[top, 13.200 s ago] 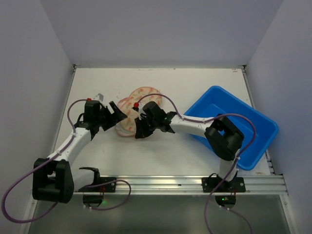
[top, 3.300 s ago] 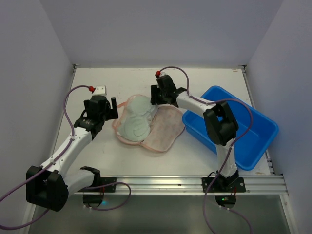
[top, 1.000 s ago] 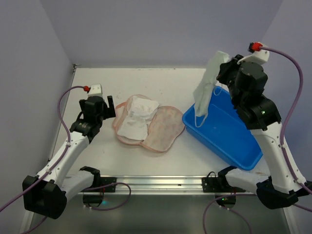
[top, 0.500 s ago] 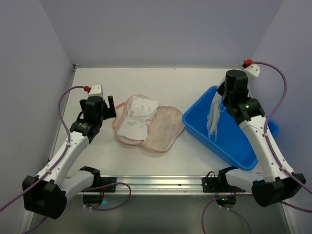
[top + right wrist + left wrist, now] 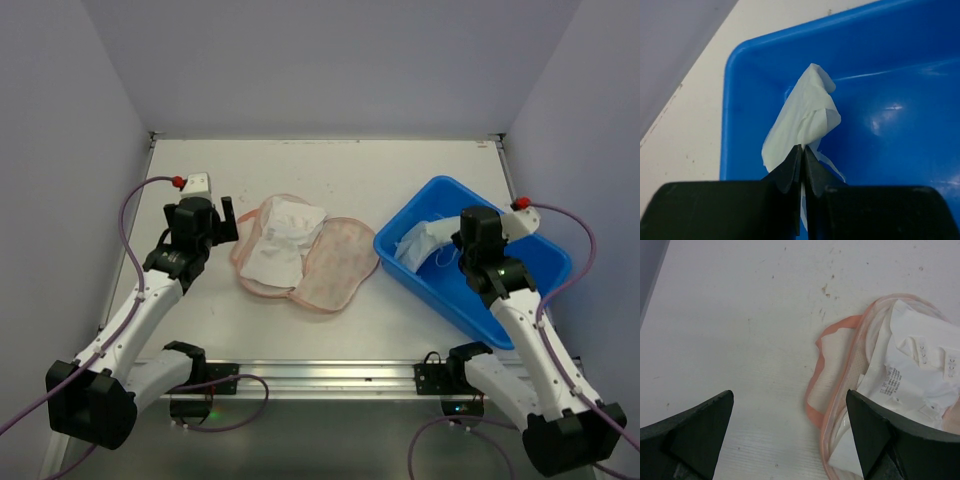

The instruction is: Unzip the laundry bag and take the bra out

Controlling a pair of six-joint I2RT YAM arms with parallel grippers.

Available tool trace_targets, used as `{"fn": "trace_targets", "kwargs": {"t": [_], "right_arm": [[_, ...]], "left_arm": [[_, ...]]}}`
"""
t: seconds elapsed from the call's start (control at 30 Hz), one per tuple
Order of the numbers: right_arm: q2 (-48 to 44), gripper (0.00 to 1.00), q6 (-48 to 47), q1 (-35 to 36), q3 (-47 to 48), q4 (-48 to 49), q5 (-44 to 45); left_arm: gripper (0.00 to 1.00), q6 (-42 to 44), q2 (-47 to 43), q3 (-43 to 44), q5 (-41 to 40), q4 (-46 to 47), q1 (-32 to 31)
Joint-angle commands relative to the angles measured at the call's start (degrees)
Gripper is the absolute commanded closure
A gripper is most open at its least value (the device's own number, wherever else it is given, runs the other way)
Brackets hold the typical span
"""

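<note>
The laundry bag (image 5: 335,265) lies unzipped and spread flat mid-table, pink mesh lining up; its edge also shows in the left wrist view (image 5: 837,370). A white folded piece with a printed label (image 5: 283,238) lies on its left half (image 5: 912,375). My right gripper (image 5: 455,246) is shut on the white bra (image 5: 418,240) and holds it hanging into the blue tub (image 5: 520,300). In the right wrist view the jaws (image 5: 803,150) pinch the bra's fabric (image 5: 805,115), which hangs over the tub floor. My left gripper (image 5: 228,220) is open and empty just left of the bag (image 5: 790,392).
The blue tub's rim (image 5: 735,65) sits at the right of the table, angled, its near corner close to the bag's right lobe. White walls close the table at the back and both sides. A metal rail (image 5: 330,375) runs along the front edge.
My right arm has come down with the bra, from high above the tub. The bra now hangs into the tub. The left arm and bag have not moved in the last second.
</note>
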Motion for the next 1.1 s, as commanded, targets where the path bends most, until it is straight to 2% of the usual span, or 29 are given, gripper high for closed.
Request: {"fn": "trace_targets", "kwargs": {"t": [0.0, 0.03, 0.07, 0.17, 0.2, 0.3, 0.33, 0.43, 0.47, 0.53, 0.57, 0.67, 0.7, 0.8, 0.9, 0.93, 1.07], "right_arm": [[-6.98, 0.96, 6.78, -0.88, -4.92, -6.51, 5.26], [-9.61, 0.91, 7.39, -0.97, -6.84, -7.85, 5.26], [-10.77, 0.78, 7.75, -1.06, -7.47, -8.9, 5.26], [-14.28, 0.56, 8.19, -1.23, -8.62, -12.6, 4.82], [-14.9, 0.4, 8.54, -1.32, -8.62, -14.78, 4.65], [-17.27, 0.2, 9.6, -1.23, -7.57, -18.93, 4.12], [-17.8, 0.18, 8.9, -1.23, -6.52, -19.19, 3.77], [-19.13, 0.05, 1.71, -1.23, -4.5, -14.74, 1.31], [-18.69, 0.05, -6.75, -1.15, -4.23, -8.01, -4.53], [-16.94, 0.05, -13.22, -1.23, -3.35, -1.39, -13.67], [-15.45, 0.07, -19.52, -1.15, -3.17, 5.17, -25.56], [-5.36, 0.1, -23.09, 0.87, 0.68, 9.7, -35.58], [0.68, 0.11, -23.97, 4.18, 2.09, 10.33, -36.39], [9.41, 0.12, -30.73, 11.76, 8.68, 14.02, -38.58], [21.27, 0.12, -35.04, 14.4, 18.32, 16.4, -44.38], [27.39, 0.12, -36.7, 14.85, 20.45, 16.49, -45.01], [41.93, 0.12, -38.57, 16.52, 30.91, 15.7, -43.87]], "left_arm": [[0.02, -0.3, -0.74, 0.03, 0.23, 1.47, 0.46], [0.02, -0.3, -0.65, 0.11, 0.23, 1.56, 0.46], [0.02, -0.3, -0.47, 0.03, 0.4, 1.47, 0.46], [0.02, -0.3, -0.3, 0.03, 0.58, 1.56, 0.46], [0.02, -0.3, -0.3, 0.11, 0.58, 1.56, 0.46], [0.02, -0.3, -0.56, 0.03, 0.4, 1.47, 0.46], [0.02, -0.3, -0.56, 0.03, 0.32, 1.47, 0.46], [0.02, -0.3, -0.74, 0.03, 0.66, 1.47, 0.46], [0.02, -0.3, -0.56, 0.11, 0.84, 1.56, 0.46], [0.02, -0.3, -0.38, 0.2, 1.02, 1.56, 0.46], [0.02, -0.3, -0.21, 0.29, 1.02, 1.56, 0.46], [0.02, -0.3, -0.21, 0.2, 0.84, 1.47, 0.46], [0.02, -0.3, -0.21, 0.2, 0.76, 1.38, 0.46], [0.02, -0.21, -0.12, 0.03, 0.32, 1.47, 0.46], [0.02, -0.12, 0.14, 0.03, -0.39, 1.47, 0.46], [0.02, -0.03, 0.23, 0.11, -0.74, 1.38, 0.46], [0.02, 0.23, 0.06, -0.24, -1.53, 1.65, 0.46]]}}
